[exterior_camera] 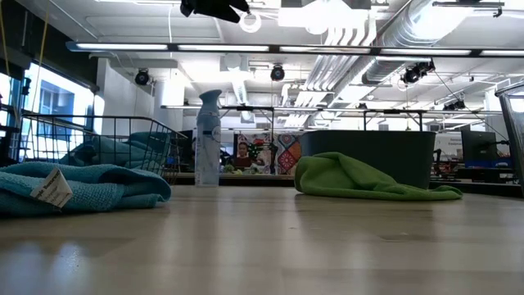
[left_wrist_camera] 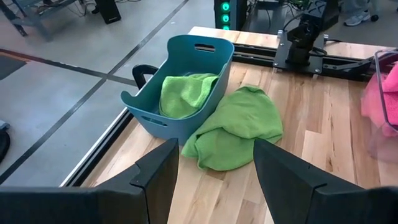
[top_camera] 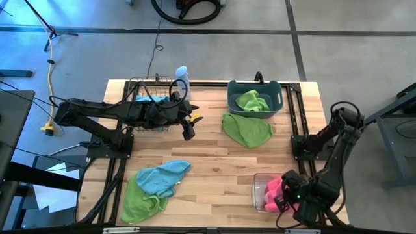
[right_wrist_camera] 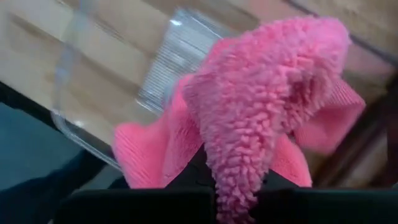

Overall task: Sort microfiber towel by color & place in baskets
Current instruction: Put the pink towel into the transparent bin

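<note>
My left gripper [top_camera: 189, 132] [left_wrist_camera: 214, 165] is open and empty above the table's middle, next to the black wire basket [top_camera: 144, 99], which holds a light blue towel [top_camera: 148, 99]. A lime green towel [top_camera: 246, 129] [left_wrist_camera: 233, 130] lies on the table, its far edge against the slate-blue tub [top_camera: 255, 96], which holds another green towel [top_camera: 252, 101]. A light blue towel [top_camera: 160, 176] lies on a green towel [top_camera: 138, 202] at the near left. My right gripper [top_camera: 286, 195] [right_wrist_camera: 239, 193] is shut on a pink towel [right_wrist_camera: 261, 106] over the clear bin [top_camera: 261, 190]. My right gripper pinches a bunched fold of the pink towel [right_wrist_camera: 239, 177] between its two fingers. The fold stands out past the fingertips. The rest of the towel [top_camera: 274, 192] lies bunched in the clear bin below the gripper. One layer or several, I cannot tell.
A pale blue spray bottle [top_camera: 182, 74] [exterior_camera: 208, 138] stands at the far edge beside the wire basket. Dark arm frames run along the table's left and right sides. Bare wood lies in the table's middle and near the front edge.
</note>
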